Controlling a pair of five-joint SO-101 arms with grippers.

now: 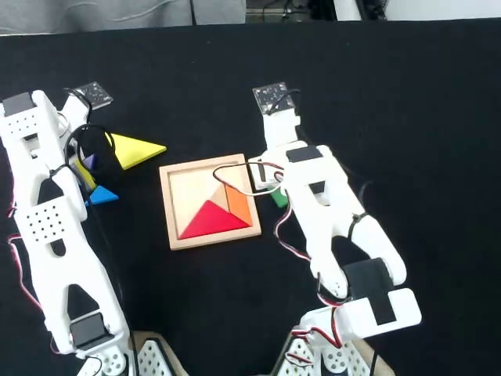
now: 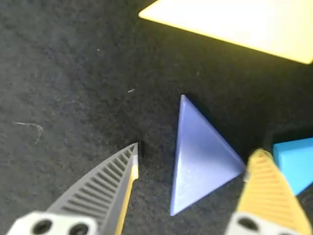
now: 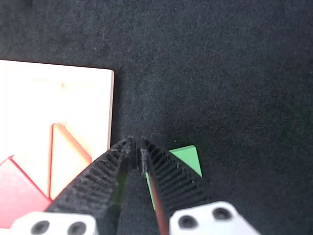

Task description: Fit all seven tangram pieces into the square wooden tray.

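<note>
Tray [image 1: 167, 205] at the middle of the black table [image 1: 407, 94], between the two arms, only partly filled. Red triangle [image 1: 210, 220] flat inside along the side nearer the arm bases, orange parallelogram [image 1: 237, 205] touching it against the right wall, small tan triangle between them, bare pale wood over the rest. Three of seven seated, then, and by that count four left to place. Just outside the right wall, green piece [image 3: 187, 157] flat on the cloth, apart from the rim and partly under the right gripper [image 3: 138, 144]. That gripper closed to a point, ribbed tips pressed together, nothing visible between them; cannot tell whether the green piece is pinched at all or merely covered. Farther out, well apart from the left wall, a loose cluster: big yellow triangle [image 1: 138, 149], purple triangle [image 2: 198, 156] and blue triangle [image 1: 102, 196], all flat and none in the tray. Left gripper [image 2: 195, 152] low over that cluster, spread wide and holding nothing, one finger on each side of the purple triangle, the yellow-padded one right at its corner beside the blue piece. Likely next in hand: closing on the purple triangle and carrying it to the bare wood.
</note>
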